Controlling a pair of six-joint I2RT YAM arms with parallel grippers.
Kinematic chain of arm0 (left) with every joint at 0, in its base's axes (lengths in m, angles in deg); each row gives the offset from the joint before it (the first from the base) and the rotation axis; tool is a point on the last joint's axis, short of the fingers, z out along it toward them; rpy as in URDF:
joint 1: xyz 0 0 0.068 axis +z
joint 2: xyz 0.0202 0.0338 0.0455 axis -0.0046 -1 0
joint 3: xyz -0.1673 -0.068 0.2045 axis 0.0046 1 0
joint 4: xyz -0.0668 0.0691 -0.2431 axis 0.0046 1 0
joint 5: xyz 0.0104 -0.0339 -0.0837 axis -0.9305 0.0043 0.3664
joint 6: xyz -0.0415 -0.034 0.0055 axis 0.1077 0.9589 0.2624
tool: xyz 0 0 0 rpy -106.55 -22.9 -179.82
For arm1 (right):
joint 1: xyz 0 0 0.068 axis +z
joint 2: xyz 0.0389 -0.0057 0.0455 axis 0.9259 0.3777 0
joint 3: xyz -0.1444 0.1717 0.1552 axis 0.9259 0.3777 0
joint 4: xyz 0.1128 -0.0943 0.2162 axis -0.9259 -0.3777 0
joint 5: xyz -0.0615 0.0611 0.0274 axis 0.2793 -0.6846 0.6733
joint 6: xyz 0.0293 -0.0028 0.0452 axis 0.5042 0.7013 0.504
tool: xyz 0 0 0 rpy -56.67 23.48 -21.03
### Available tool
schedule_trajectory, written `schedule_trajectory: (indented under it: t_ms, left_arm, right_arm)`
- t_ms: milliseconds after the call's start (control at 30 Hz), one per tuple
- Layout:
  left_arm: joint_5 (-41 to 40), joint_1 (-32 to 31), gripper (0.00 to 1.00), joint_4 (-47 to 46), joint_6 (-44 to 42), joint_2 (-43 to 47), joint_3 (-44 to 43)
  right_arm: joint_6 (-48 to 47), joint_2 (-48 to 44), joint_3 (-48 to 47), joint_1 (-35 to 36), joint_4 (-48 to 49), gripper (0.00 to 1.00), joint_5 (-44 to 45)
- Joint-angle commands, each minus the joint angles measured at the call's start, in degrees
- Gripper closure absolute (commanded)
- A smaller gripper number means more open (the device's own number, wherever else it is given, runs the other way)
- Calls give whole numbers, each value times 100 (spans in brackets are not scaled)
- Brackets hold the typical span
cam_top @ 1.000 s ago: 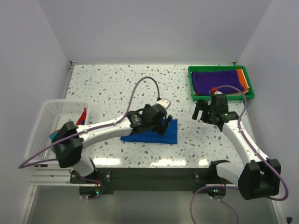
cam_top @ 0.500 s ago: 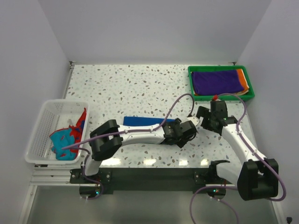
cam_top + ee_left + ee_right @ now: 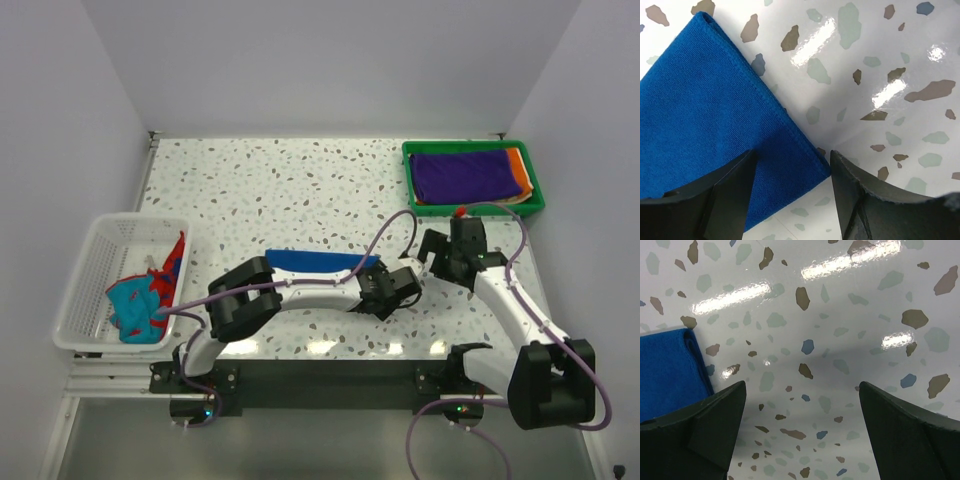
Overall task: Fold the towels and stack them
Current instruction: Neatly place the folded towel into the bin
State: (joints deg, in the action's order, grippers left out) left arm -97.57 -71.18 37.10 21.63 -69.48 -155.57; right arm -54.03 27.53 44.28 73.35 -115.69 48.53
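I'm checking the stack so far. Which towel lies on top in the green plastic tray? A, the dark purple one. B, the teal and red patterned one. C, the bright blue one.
A: the dark purple towel lies uppermost in the green plastic tray, with orange cloth peeking out at its right edge; the bright blue towel lies on the speckled table.
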Motion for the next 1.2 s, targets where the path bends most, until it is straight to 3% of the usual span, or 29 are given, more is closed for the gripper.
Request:
schedule_trajectory:
  t_ms: [0,100,400,667,767,800,867,1167]
  left_arm:
    - [-427,33,35,269,160,-139,-137]
    - [-418,95,38,322,283,-148,-41]
    - [-58,209,64,155,503,-166,451]
    - [153,218,56,-12,573,-209,645]
    - [153,244,68,-47,609,-236,706]
    - [162,253,85,-91,644,-219,767]
    - [171,315,98,-161,635,-53,847]
    - [654,657,100,-899,433,958,1444]
  right_arm:
    - [91,-141,-1,-27,225,1,-106]
    - [91,-150,25,-18,234,1,-123]
    - [144,-185,87,-18,287,1,-132]
    - [196,-123,140,-18,375,1,-299]
    - [275,-123,201,-18,445,1,-404]
    - [345,-115,219,-18,480,1,-518]
    - [451,-62,297,-27,612,1,-729]
    - [1215,386,552,-9,1376,2,-1800]
